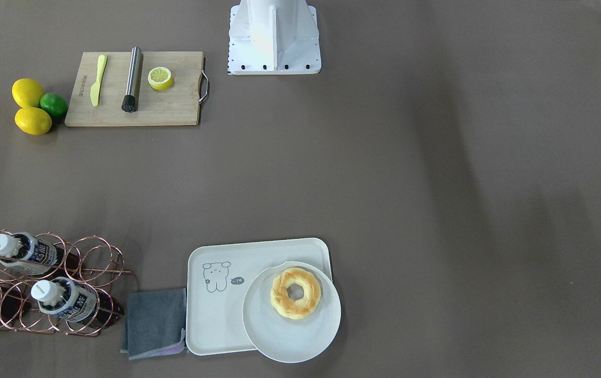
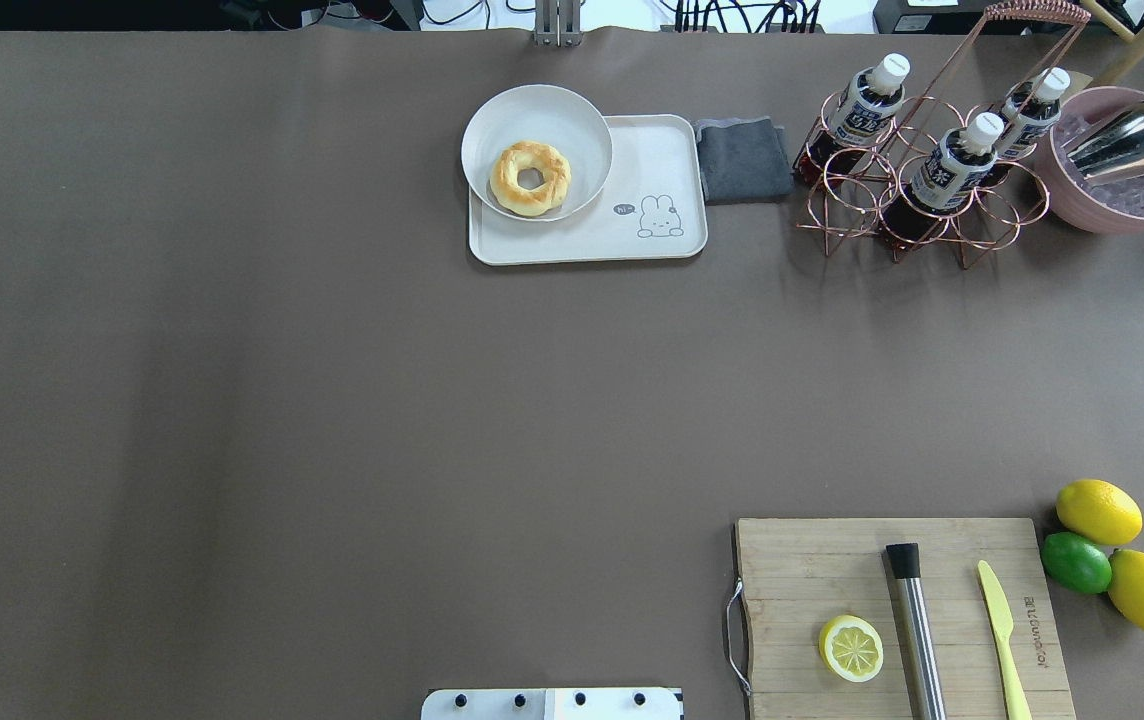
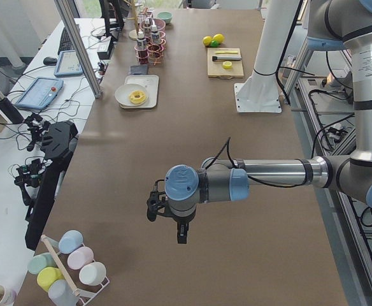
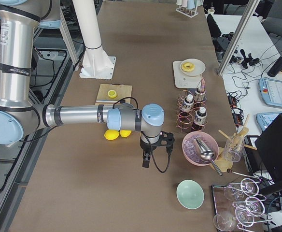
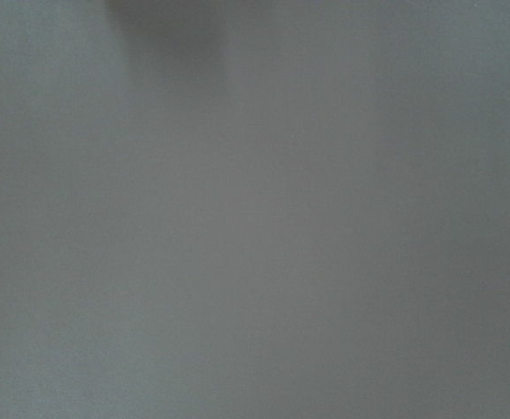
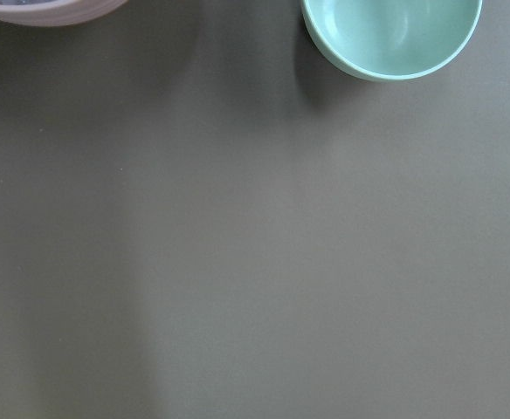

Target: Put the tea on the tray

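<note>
My right gripper hangs over the bench, clenched or released I cannot tell; I would lift the tea straight up from its rack; set it upright on the tray.

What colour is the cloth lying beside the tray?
The cloth is dark grey; the overhead exterior view shows it best.

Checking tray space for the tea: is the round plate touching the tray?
Touching. The overhead view shows the plate resting on the tray, overhanging its rim.
</note>
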